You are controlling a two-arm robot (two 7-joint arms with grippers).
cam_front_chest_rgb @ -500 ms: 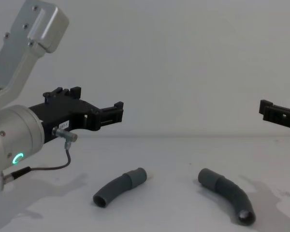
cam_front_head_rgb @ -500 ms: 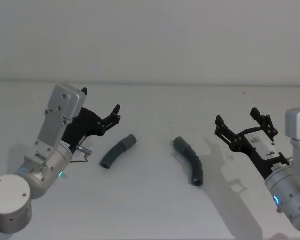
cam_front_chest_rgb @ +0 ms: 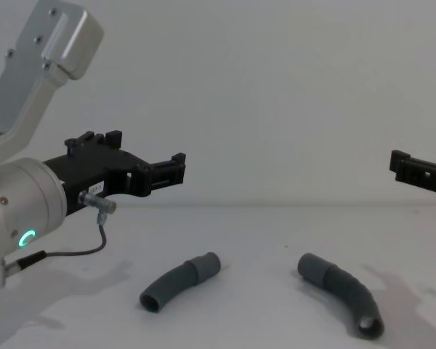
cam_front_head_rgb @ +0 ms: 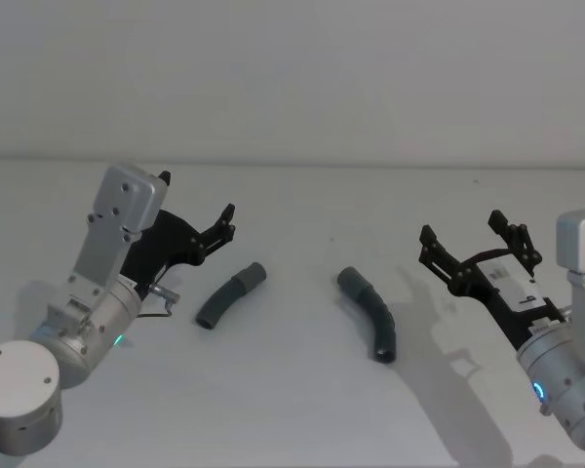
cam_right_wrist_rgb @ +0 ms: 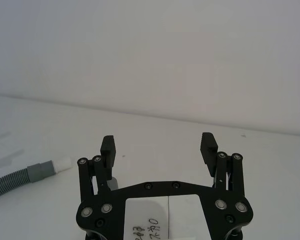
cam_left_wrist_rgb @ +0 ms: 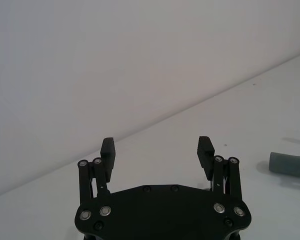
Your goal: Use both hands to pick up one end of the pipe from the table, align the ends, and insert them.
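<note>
Head view has both my arms raised over the table (cam_front_head_rgb: 292, 414), a plain matte white surface that meets a pale grey wall (cam_front_head_rgb: 292, 78) at its far edge. My left gripper (cam_front_head_rgb: 197, 198) hovers over the table's left side, black plastic fingers spread wide and holding nothing. A thin grey cable (cam_front_chest_rgb: 102, 229) loops down from its silver wrist beside the green ring light (cam_front_chest_rgb: 27, 237). My right gripper (cam_front_head_rgb: 465, 232) hangs over the right side, likewise spread and empty. Between them, around the table's middle and well back from the far edge, lie two curved, dark grey ribbed hose pieces, apart from each other. The left piece (cam_front_head_rgb: 226, 300) lies near my left fingertips, with bare surface between us, its smooth cuff (cam_front_head_rgb: 253, 275) turned toward the middle. The right piece (cam_front_head_rgb: 370, 314) points its own cuff (cam_front_head_rgb: 350, 281) back toward the first and its hollow open end toward the near edge. In the right wrist view a short white tip (cam_right_wrist_rgb: 63, 163) sticks out of the left piece's cuff.
</note>
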